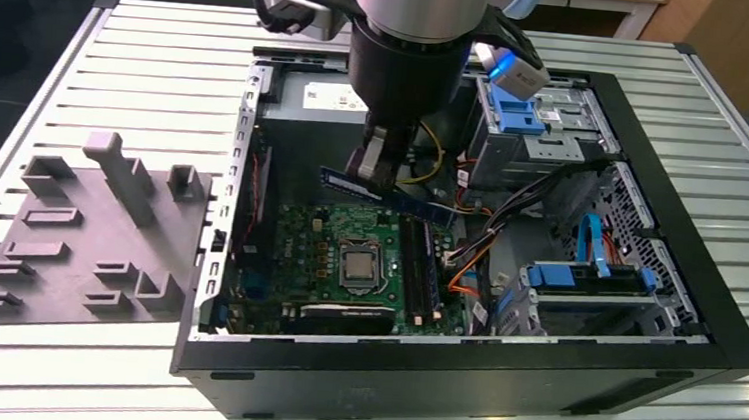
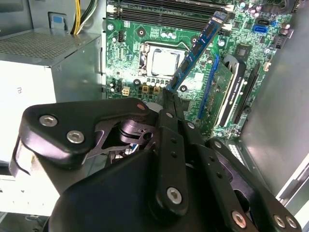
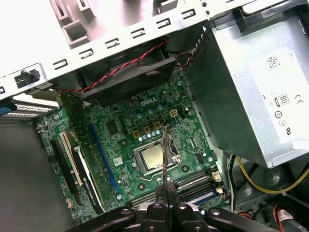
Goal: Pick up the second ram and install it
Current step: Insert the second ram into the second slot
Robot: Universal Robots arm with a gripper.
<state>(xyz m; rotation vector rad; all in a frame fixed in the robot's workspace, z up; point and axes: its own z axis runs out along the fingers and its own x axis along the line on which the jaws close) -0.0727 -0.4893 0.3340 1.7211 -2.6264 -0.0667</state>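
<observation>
The second ram (image 1: 415, 204) (image 2: 198, 48) is a long, thin, dark stick with a bluish face. It hangs near the centre of the exterior view, clear above the motherboard (image 1: 325, 236). It lies nearly level and appears clamped near its middle.

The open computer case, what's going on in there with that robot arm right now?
The arm's gripper is shut on the second ram, a long, thin memory stick. It holds the stick in the air above the green motherboard inside the open computer case, and the stick is not seated in any slot. A grey fixture tray lies beside the case.
</observation>
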